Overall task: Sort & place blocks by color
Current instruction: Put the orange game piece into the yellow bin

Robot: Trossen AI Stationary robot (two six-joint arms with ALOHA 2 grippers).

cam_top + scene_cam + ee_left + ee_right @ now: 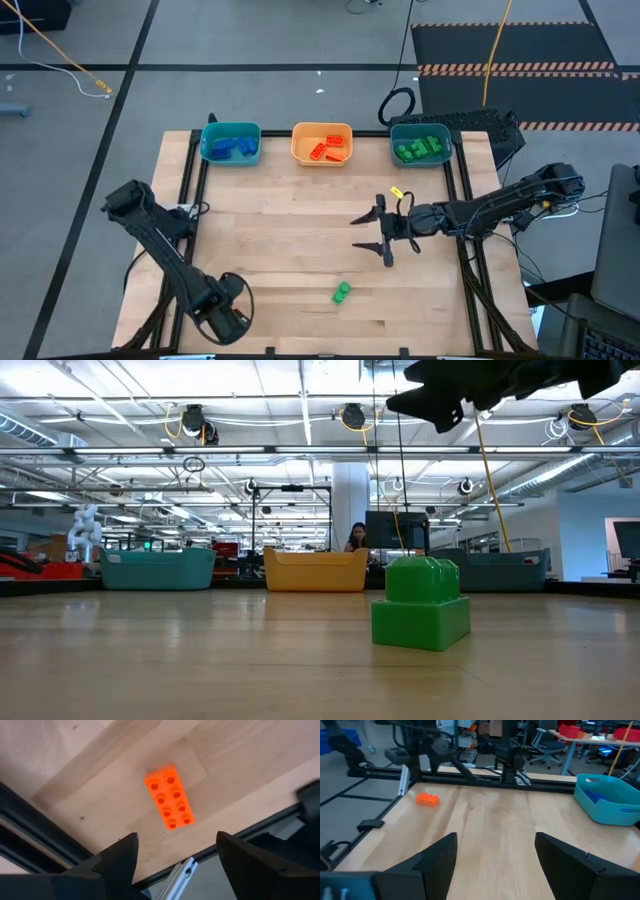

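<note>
One green block (342,292) stands by its flat underside on the wood near the table's near edge, large in the low view (420,603). An orange-red block (169,797) lies studs up near the table's near left corner, also in the right wrist view (427,799); the left arm hides it in the high view. My left gripper (175,865) hovers open above it, touching nothing. My right gripper (366,232) is open in the air at mid-table, up and to the far right of the green block, its fingers (440,857) pointing toward the table's left.
Three trays line the far edge: a teal tray (208,143) holding blue blocks, an orange tray (322,129) holding orange-red blocks, and a teal tray (420,128) holding green blocks. Dark frame rails (30,835) run along the table's sides. Bare wood lies between trays and grippers.
</note>
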